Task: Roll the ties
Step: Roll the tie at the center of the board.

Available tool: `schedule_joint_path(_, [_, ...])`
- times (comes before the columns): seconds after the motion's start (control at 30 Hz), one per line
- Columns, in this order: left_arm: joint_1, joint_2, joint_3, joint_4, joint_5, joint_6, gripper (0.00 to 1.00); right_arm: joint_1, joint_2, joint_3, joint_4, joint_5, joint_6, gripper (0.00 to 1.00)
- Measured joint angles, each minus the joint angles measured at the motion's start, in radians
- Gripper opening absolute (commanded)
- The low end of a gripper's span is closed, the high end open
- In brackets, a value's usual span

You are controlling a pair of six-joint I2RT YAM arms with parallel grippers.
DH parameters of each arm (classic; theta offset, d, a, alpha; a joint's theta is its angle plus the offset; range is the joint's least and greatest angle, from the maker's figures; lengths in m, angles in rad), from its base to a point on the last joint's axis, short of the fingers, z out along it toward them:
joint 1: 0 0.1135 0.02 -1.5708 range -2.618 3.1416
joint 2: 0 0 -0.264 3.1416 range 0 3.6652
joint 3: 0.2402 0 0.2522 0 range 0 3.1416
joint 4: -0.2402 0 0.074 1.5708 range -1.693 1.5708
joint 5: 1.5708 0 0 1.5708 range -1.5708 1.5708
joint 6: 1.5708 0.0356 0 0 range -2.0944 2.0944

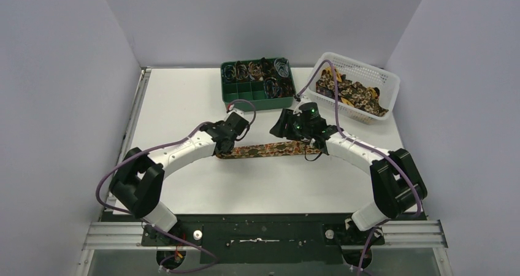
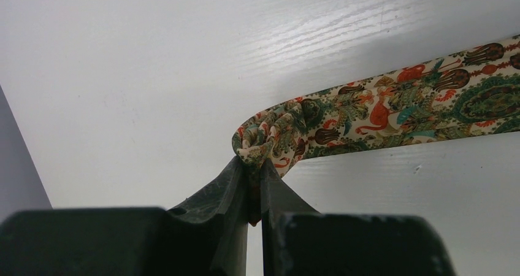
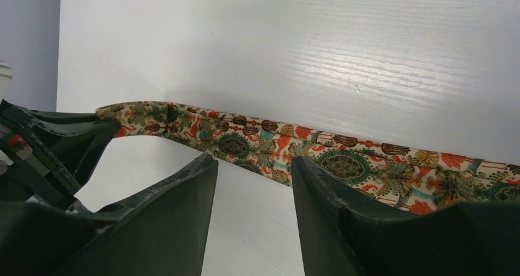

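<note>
One tie (image 1: pixel 270 148), a flat strip in a cream, green and orange-red print, lies across the middle of the table. My left gripper (image 1: pixel 224 146) is shut on its left end; in the left wrist view the fingers (image 2: pixel 251 162) pinch the bunched, folded fabric while the tie (image 2: pixel 392 110) runs off to the right. My right gripper (image 1: pixel 281 129) is open and empty, hovering just over the tie's middle. In the right wrist view the tie (image 3: pixel 343 162) lies beyond my spread fingers (image 3: pixel 254 159), not between them.
A green compartment tray (image 1: pixel 230 95) at the back holds small coils and thin coloured loops. A white basket (image 1: pixel 392 83) at the back right holds several loose ties (image 1: pixel 355 95). The left gripper also shows in the right wrist view (image 3: pixel 55 147).
</note>
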Motion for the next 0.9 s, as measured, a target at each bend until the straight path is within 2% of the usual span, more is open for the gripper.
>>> schedule_joint_path(0.73, [-0.111,0.233,0.213,-0.13,-0.118,0.008,0.0,-0.029,-0.001,-0.027,0.0,-0.016,-0.001,0.5])
schedule_joint_path(0.9, [-0.129,0.269,0.224,-0.126,-0.106,0.008,0.09,-0.037,-0.002,-0.033,0.001,-0.018,-0.002,0.53])
